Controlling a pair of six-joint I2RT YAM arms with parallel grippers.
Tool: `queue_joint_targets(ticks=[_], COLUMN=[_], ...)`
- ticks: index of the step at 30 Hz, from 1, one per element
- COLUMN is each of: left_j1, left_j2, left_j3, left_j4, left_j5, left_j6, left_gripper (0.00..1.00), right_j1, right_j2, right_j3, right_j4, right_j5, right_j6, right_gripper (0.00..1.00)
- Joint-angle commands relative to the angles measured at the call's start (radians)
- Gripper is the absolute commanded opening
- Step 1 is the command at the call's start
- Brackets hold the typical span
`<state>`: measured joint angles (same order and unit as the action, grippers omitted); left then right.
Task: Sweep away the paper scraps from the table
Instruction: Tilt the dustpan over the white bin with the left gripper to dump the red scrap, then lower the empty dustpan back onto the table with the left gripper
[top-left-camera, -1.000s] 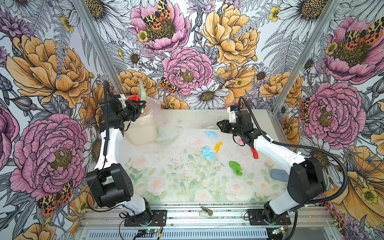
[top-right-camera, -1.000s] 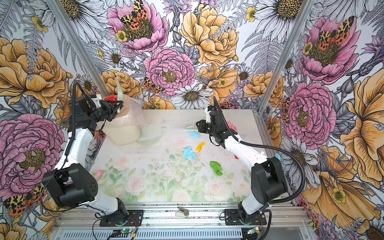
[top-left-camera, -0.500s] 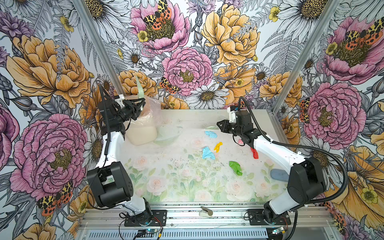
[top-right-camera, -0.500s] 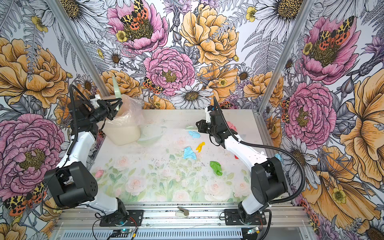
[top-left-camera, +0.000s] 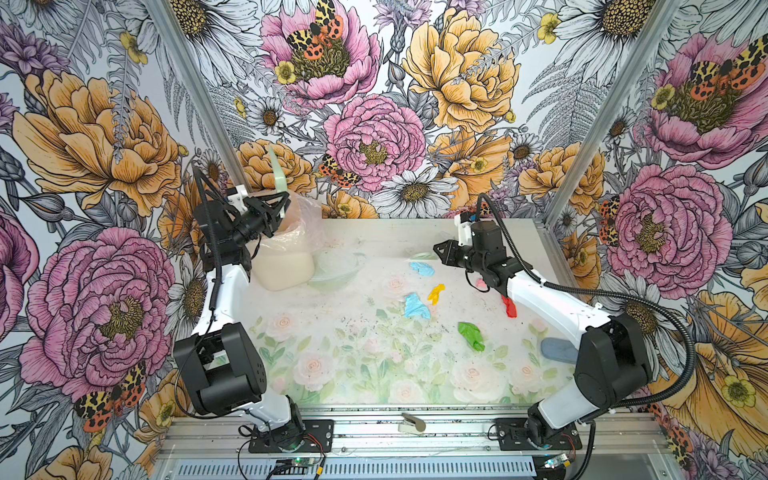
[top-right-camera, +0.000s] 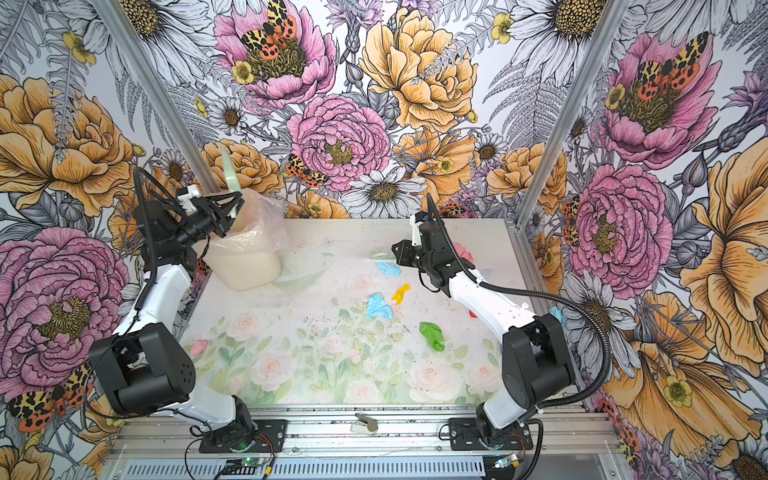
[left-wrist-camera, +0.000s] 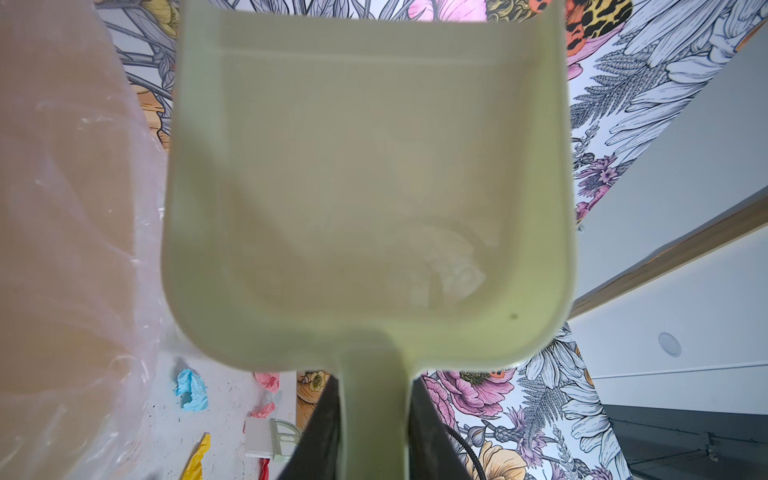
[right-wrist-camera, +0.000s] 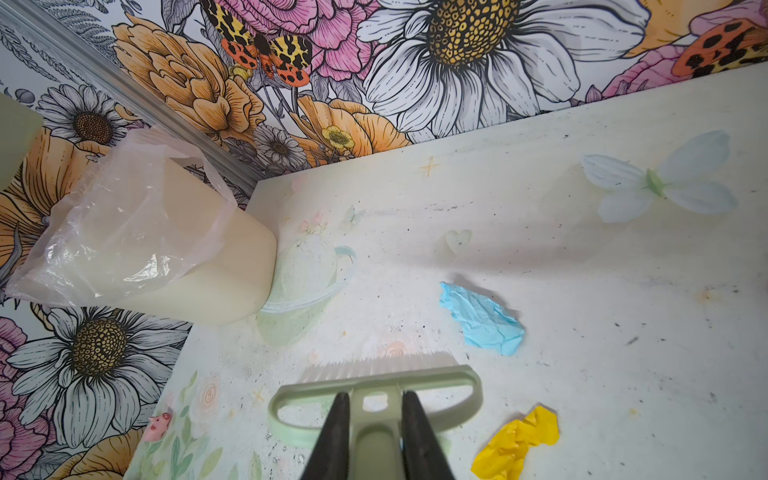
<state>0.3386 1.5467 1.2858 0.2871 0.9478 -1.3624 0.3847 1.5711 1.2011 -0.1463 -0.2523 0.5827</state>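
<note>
Several paper scraps lie on the table (top-left-camera: 340, 332): light blue (top-left-camera: 422, 268), yellow (top-left-camera: 436, 293), a second light blue (top-left-camera: 415, 305), green (top-left-camera: 471, 336) and red (top-left-camera: 509, 307). My left gripper (left-wrist-camera: 374, 386) is shut on the handle of the pale green dustpan (left-wrist-camera: 365, 187). It holds the dustpan (top-left-camera: 277, 170) upright above the bag-lined cream bin (top-left-camera: 284, 266). My right gripper (right-wrist-camera: 376, 399) is shut on the green brush (right-wrist-camera: 374, 374), well above the table. The light blue scrap (right-wrist-camera: 482, 318) and the yellow one (right-wrist-camera: 515, 442) lie below the brush.
The bin (top-right-camera: 245, 266) stands in the back left corner against the flowered walls. A grey-blue pad (top-left-camera: 557, 349) lies by the right arm's base. A small clip (top-left-camera: 411, 422) rests on the front rail. Aluminium posts frame the back corners.
The left gripper has swung the dustpan up over the bin. A red scrap seen at the dustpan a second ago no longer shows. The right arm has not moved.
</note>
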Motion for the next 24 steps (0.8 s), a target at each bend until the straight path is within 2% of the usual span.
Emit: queue_joint_targets(ticks=[1,11,14,20,24], left_j1=[-0.007,-0.031,-0.042,-0.065,-0.123], left_j2=[-0.027,-0.065,-0.084,-0.155,-0.241], left_j3=[-0.016,-0.028,-0.031,-0.049,-0.037], left_j4=[0.039,0.038,-0.001,-0.178,-0.423], left_j5=[0.026,0.031,0.033,-0.011,-0.126], left_j6=[0.023,0.066,0.114,0.296,0.521], left_gripper=[0.00,0.00,0.00,0.00,0.00], right_j1=[-0.007,-0.006,-0.007,-0.007,-0.007], right_j2=[-0.028,-0.036,-0.040,-0.053,-0.062], right_j3=[-0.005,-0.012,-0.019,-0.028,-0.028], right_j4=[0.011,0.012,0.011,0.009,-0.007], right_j5=[-0.004,0.001,0.002,0.009,0.023], right_j6=[0.002,0.002,0.002,0.002,-0.010], right_gripper=[0.00,0.00,0.00,0.00,0.00])
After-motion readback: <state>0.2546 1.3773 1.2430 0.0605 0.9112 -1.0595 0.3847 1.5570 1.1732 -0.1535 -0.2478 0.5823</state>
